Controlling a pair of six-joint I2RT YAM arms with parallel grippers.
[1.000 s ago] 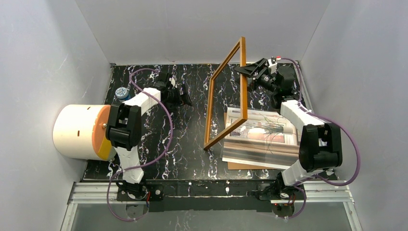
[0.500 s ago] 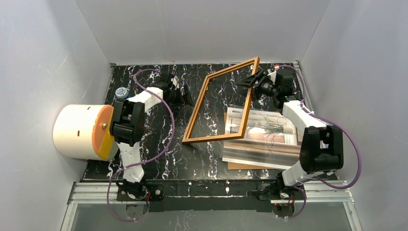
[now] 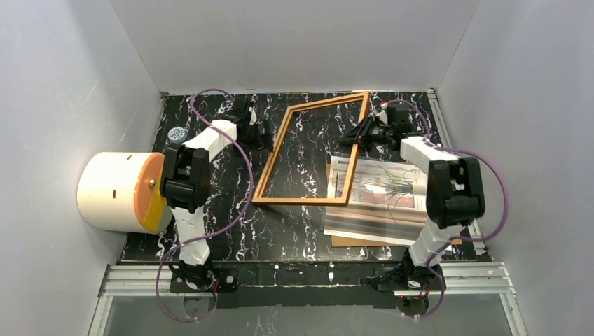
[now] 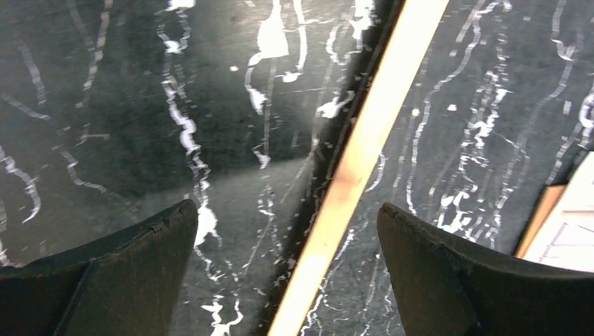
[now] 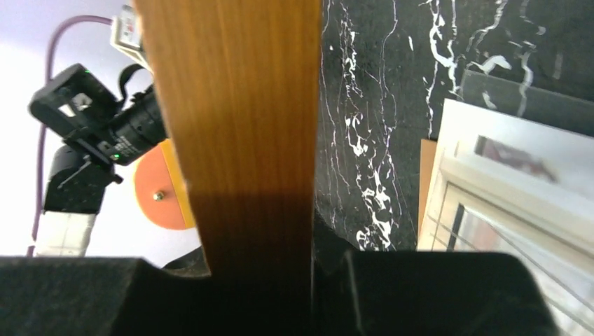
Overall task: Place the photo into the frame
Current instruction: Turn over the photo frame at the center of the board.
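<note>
The right tool (image 3: 356, 133) pinches the frame (image 3: 301, 202) near the middle of its right rail; the left tool (image 4: 286, 213) hangs spread wide over the left rail, holding nothing; the frame is tilted, its right side held up off the desk (image 3: 294, 234), overlapping the left edge of the face-up photo (image 3: 396, 185); the photo is seemingly not yet inside, so lining up and inserting remain.

The frame (image 5: 245, 105) is seen as a broad orange-brown wooden bar running upright, its lower end pinched between the dark fingers (image 5: 434, 294) of the right gripper (image 5: 260, 269). Left of the frame, the left arm (image 5: 91, 133), a purple cable (image 5: 63, 42) and an orange disc (image 5: 161, 185) are seen. Right of the frame, the black marbled table (image 5: 371, 105) is shown, then a brown board edge (image 5: 425, 182) and, farther right, the photo (image 5: 511, 196).
</note>
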